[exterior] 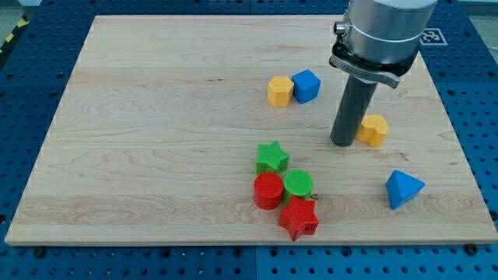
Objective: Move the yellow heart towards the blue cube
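The yellow heart [375, 130] lies at the view's right on the wooden board [156, 117]. The blue cube [306, 85] sits up and to the left of it, touching a yellow hexagon block [280, 90] on its left. My tip [343, 143] rests on the board right against the heart's left side, below and to the right of the blue cube. The dark rod rises from the tip to the grey arm at the view's top right.
A green star [271, 158], red cylinder [268, 190], green cylinder [298, 186] and red star [299, 218] cluster at the lower middle. A blue triangular block [403, 189] lies at the lower right. The board's right edge is near the heart.
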Tool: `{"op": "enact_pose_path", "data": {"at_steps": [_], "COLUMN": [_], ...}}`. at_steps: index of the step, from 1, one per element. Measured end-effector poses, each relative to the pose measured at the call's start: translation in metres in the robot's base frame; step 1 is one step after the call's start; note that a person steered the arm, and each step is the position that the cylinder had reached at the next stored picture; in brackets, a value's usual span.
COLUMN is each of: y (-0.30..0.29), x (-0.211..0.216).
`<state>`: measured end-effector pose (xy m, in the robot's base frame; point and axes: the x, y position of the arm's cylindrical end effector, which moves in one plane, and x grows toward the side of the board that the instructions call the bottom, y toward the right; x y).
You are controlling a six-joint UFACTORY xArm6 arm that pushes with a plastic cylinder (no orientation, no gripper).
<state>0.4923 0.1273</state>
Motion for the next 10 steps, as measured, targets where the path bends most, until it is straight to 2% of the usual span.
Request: {"op": "enact_pose_path", "data": {"at_steps": [1, 4, 5, 10], "y": [0.007, 0.076, 0.076, -0.004], "x": [0.036, 0.024, 0.020, -0.057]}}
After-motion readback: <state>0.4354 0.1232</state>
